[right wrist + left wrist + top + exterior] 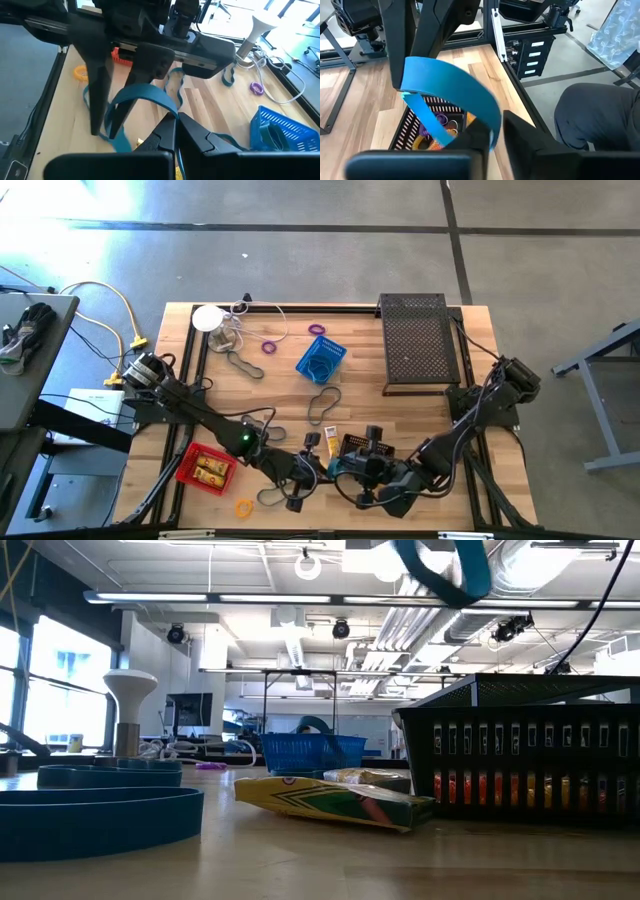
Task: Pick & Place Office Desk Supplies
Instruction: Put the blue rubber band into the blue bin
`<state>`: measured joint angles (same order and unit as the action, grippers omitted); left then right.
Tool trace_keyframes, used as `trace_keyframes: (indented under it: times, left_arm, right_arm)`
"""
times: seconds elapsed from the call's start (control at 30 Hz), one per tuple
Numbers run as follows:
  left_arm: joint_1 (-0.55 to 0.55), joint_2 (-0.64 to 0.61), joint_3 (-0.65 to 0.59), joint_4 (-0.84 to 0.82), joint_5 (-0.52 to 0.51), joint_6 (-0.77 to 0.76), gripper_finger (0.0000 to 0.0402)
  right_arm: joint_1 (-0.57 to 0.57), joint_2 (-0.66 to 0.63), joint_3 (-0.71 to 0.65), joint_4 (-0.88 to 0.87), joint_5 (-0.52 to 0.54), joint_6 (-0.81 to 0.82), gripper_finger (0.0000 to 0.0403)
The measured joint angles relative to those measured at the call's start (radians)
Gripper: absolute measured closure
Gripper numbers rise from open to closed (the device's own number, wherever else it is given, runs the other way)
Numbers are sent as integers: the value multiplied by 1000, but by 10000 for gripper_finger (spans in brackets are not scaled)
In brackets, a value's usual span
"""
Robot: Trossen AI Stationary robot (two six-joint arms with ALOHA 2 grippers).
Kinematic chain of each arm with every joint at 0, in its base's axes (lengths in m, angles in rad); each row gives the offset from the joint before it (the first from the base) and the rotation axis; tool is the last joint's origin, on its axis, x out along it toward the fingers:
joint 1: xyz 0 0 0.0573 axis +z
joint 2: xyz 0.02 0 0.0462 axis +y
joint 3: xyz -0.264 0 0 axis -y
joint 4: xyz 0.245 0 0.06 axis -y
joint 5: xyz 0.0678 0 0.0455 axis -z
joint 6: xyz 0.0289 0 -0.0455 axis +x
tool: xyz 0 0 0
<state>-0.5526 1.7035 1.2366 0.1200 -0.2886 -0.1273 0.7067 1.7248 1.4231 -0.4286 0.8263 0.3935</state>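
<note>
While the left arm reaches in from the table's left edge, the far-left corner has a white disc with cables. The red basket sits near the front-left with yellow tubes inside, and an orange ring lies just in front of it. One loose band loop lies near the disc. A second loose loop lies mid-table. Two purple rings lie behind them, apart from each other.

The left gripper is up off the wood at front centre, fingers drawn close together and clenched on one end of the held band loop. That loop arches up and away from the pincer. It hangs above the table and over the black basket, with small coloured rings visible inside the basket. In the low view the loop dangles at the top of the picture.

The blue basket is mid-table, behind both grippers, with a band inside. Two yellow tubes lie flat just left of the black basket.

The right gripper faces the left one at close range, fingers pressed together. The held loop's other end runs right up to its tips, but I cannot tell if it is pinched there.

The flat black mesh tray sits at the far right.
</note>
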Motion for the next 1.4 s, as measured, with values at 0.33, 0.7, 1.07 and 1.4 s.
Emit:
trace_keyframes:
  times: [0.33,0.7,1.07,1.4]
  left_arm:
    - [-2,0,0,-14,-17,37,399]
    - [-8,-37,0,-141,-43,53,400]
    - [141,-343,0,-364,-72,78,401]
    - [572,-337,0,-388,189,21,401]
  right_arm:
    - [-7,0,0,4,-173,74,386]
    - [2,0,0,-1,-109,194,213]
    - [47,0,0,14,-118,293,133]
    - [39,59,0,85,-118,235,133]
